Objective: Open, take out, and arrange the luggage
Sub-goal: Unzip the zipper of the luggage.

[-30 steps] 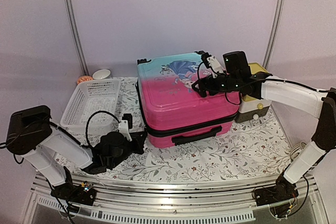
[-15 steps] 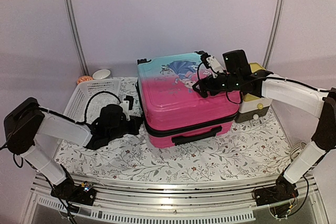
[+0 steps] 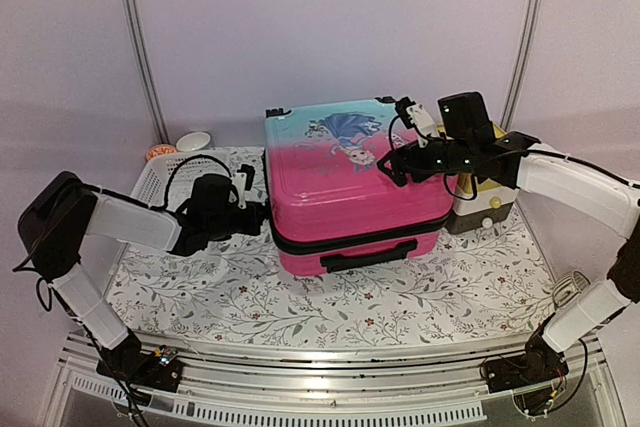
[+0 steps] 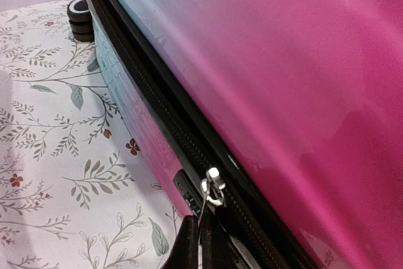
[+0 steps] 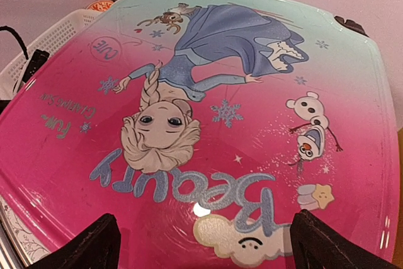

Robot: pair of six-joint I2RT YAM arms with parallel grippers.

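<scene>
Luggage lies flat at table centre, print side up, handle toward 6 o'clock. Basket sits off its 9 o'clock side, drawer box touching or just beside its 3 o'clock side.

Left gripper is at the 9 o'clock wall of the luggage, down on the zipper band. In the left wrist view the fingers are pressed together on the zipper pull. Its tab runs down into the slit between them, so I read this as a pinch on the pull.

Right gripper is over the lid at about 2 o'clock. In the right wrist view its fingers are spread wide, with nothing between them but the print. I can't tell whether it touches the shell or only hovers.

Progress: early. The lid is down and flush. The teeth look meshed past the pull toward the wheel. The stretch behind the fingers is hidden, so I can't say how much is unzipped. Nothing is out on the table from inside.

Left to do, as I judge it: run the pull round the band, lift the lid, take out the contents, arrange them.
</scene>
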